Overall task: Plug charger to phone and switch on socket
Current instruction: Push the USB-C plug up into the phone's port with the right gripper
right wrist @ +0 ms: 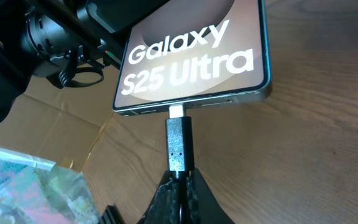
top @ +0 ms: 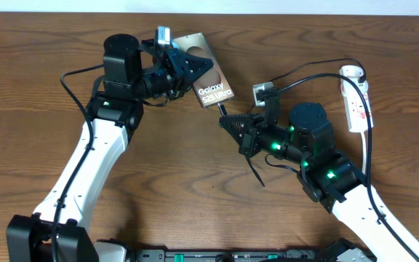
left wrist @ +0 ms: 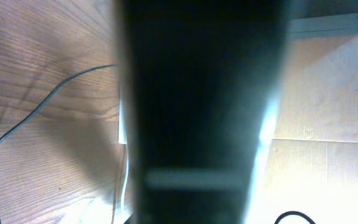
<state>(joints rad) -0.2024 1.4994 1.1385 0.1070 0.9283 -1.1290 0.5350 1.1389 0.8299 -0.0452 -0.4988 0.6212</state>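
The phone is bronze-brown with white "Galaxy S25 Ultra" lettering and is held tilted above the table's upper middle. My left gripper is shut on its upper left part; the left wrist view is filled by a blurred dark shape. In the right wrist view the phone fills the top. My right gripper is shut on the charger's black connector, whose metal tip meets the port in the phone's lower edge. The charger cable runs back to the white socket strip at the far right.
The round plug head sits at the socket's top end, the thick white cord at its bottom end. A loose black cable end trails below my right gripper. A black cable curves over the wood in the left wrist view.
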